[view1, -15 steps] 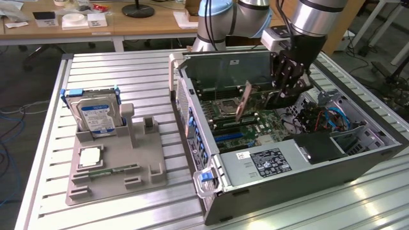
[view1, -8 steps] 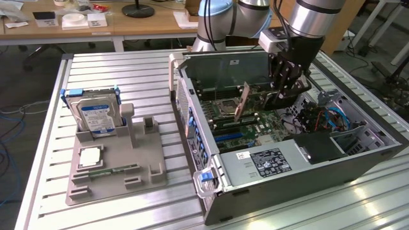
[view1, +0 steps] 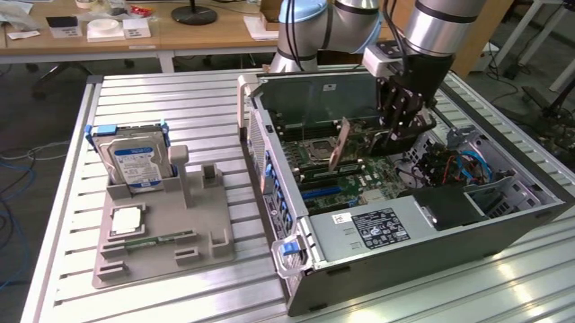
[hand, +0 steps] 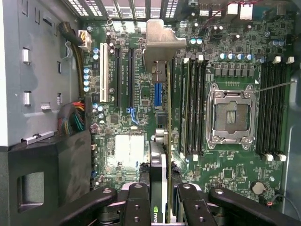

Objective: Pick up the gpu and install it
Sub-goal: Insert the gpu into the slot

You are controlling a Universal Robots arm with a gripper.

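- gpu (hand: 158,169) stood edge-on btw the pincer (hand: 162,190) fingers; silver bracket end farthest from pincer, card over the motherboard (hand: 225,179) slots inside the PC case (view1: 431,235).
- Pincer narrow, clamped on both faces of gpu.
- Nvidia logo showed on gpu right by the fingers; other print unreadable.

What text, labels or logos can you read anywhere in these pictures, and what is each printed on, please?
"NVID", cut off, beside a green logo: on the gpu clamped in the gripper.
Blue-white label on the hard drive: too small to read.
Black label on the power supply: too small to read.
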